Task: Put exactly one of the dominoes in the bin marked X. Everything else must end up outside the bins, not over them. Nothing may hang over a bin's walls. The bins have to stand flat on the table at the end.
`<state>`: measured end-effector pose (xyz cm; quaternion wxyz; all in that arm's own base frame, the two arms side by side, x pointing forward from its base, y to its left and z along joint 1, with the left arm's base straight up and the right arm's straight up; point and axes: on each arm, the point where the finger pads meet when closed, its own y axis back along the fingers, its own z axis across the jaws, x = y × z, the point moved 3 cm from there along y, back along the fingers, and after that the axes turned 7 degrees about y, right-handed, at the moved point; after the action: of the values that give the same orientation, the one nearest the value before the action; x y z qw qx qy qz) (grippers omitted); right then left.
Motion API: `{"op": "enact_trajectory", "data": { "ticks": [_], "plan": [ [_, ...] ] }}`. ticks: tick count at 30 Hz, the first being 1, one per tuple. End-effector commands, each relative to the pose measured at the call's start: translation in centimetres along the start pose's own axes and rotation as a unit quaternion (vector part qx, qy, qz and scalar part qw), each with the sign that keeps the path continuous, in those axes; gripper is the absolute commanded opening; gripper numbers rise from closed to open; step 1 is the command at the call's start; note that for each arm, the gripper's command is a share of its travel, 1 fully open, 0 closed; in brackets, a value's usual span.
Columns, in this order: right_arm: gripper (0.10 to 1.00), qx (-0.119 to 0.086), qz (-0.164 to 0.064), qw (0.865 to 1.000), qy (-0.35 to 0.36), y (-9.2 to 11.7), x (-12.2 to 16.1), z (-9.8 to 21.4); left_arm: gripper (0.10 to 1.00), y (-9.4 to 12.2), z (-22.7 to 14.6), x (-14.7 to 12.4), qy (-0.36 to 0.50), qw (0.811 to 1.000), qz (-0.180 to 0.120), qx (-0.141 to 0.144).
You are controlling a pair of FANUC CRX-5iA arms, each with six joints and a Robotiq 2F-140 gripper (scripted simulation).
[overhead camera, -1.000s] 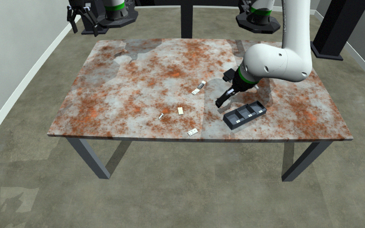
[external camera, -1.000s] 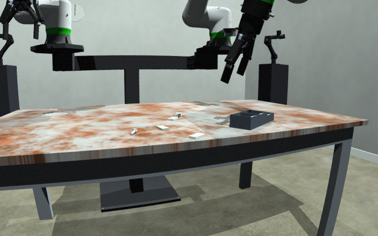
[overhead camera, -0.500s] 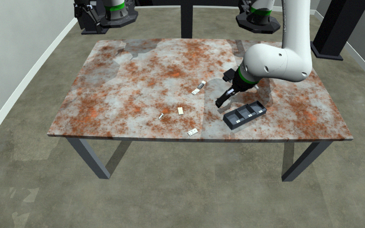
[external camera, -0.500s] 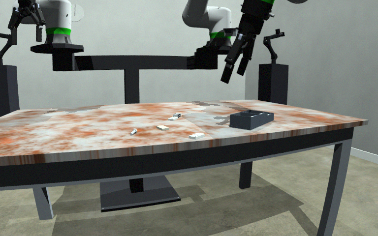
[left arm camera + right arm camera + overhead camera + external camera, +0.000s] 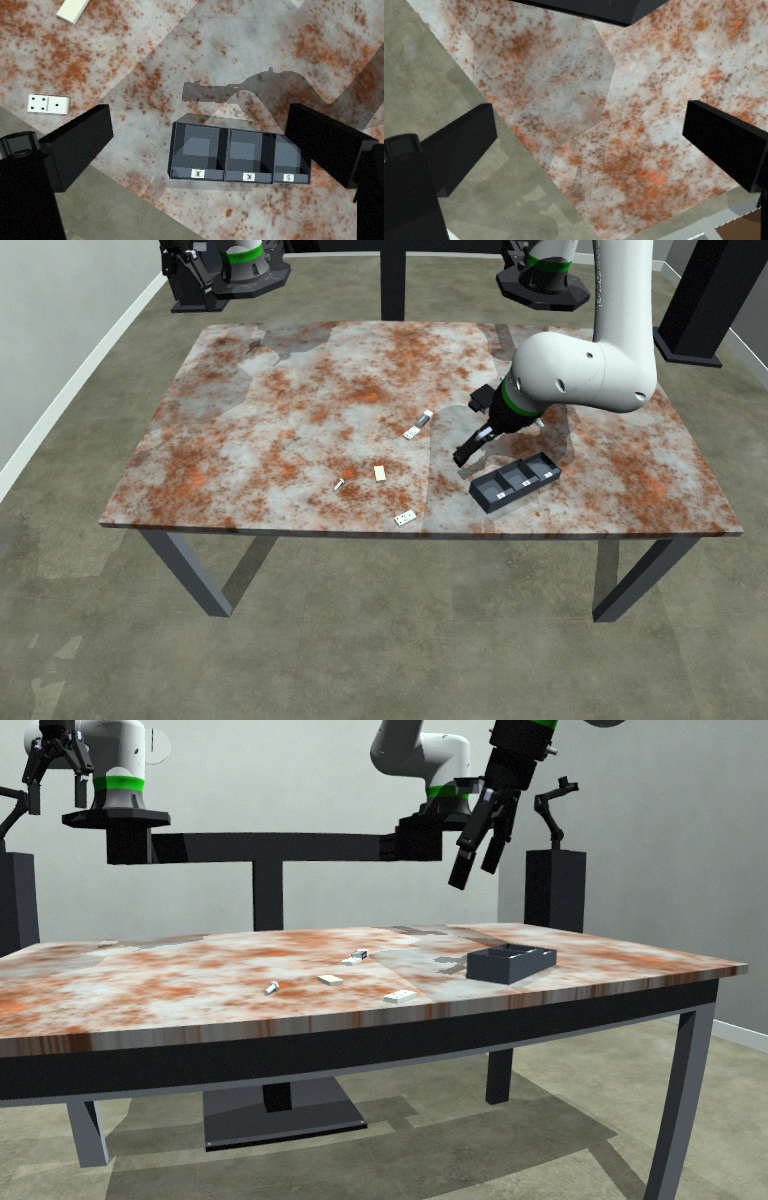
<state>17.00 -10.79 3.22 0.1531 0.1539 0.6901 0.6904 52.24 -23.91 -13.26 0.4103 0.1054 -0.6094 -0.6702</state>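
A pipped domino (image 5: 404, 517) (image 5: 399, 996) (image 5: 48, 104) lies flat near the table's front edge, outside the bins. A second domino (image 5: 411, 432) (image 5: 351, 961) lies farther back, right by a small grey-and-white block (image 5: 423, 418) (image 5: 359, 953); whether they touch is unclear. Between these dominoes sit a plain cream block (image 5: 380, 473) (image 5: 330, 980) (image 5: 73, 10) and, beside it, a bolt (image 5: 338, 484) (image 5: 271, 988). The joined row of bins (image 5: 518, 495) (image 5: 512, 969) (image 5: 212, 176) stands flat on the table (image 5: 283, 477) (image 5: 198, 991); the end label looks like X, though blurred. The left hand (image 5: 459, 457) (image 5: 474, 872) (image 5: 200, 120) hangs above, fingers apart, empty. The right hand (image 5: 186, 279) (image 5: 57, 803) (image 5: 589, 119) is also spread, holding nothing.

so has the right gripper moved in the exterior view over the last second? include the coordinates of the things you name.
Yes. The right gripper (image 5: 186, 279) (image 5: 57, 807) (image 5: 589, 119) has shifted toward the picture's right, closer to its arm's base plate (image 5: 276, 282) (image 5: 158, 819).
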Motion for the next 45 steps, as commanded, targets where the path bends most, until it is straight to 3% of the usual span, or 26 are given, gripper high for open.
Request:
{"op": "enact_trajectory", "data": {
  "ticks": [1,20,24,26,30,34,35,45],
  "plan": [
    [1.0,0.0,-0.001,1.0,-0.001,0.0,0.0,0.0,1.0,0.1,-0.1,0.0,0.0,1.0,0.0,0.001],
    [1.0,0.0,-0.001,1.0,0.016,0.0,-0.1,0.7,1.0,0.1,-0.1,0.0,0.0,1.0,0.0,0.001],
    [1.0,0.0,-0.001,1.0,0.016,0.0,-0.1,0.7,1.0,3.1,0.7,1.2,0.0,1.0,0.0,0.001],
    [1.0,0.0,-0.001,1.0,0.016,0.0,-0.1,0.7,1.0,3.1,0.7,1.2,0.0,1.0,0.0,0.001],
    [1.0,0.0,-0.001,1.0,0.016,0.0,-0.1,0.7,1.0,2.9,1.8,0.5,0.088,0.996,-0.012,0.013],
    [1.0,0.0,-0.001,1.0,0.016,0.0,-0.1,0.7,1.0,2.8,2.5,0.2,0.116,0.993,-0.014,0.018],
    [1.0,0.0,-0.001,1.0,0.016,0.0,-0.1,0.7,1.0,2.8,3.1,0.0,0.161,0.987,-0.019,0.024],
    [1.0,0.0,-0.001,1.0,0.016,0.0,-0.1,0.7,1.0,2.7,5.2,-0.6,0.304,0.951,-0.03,0.048]
  ]
}}
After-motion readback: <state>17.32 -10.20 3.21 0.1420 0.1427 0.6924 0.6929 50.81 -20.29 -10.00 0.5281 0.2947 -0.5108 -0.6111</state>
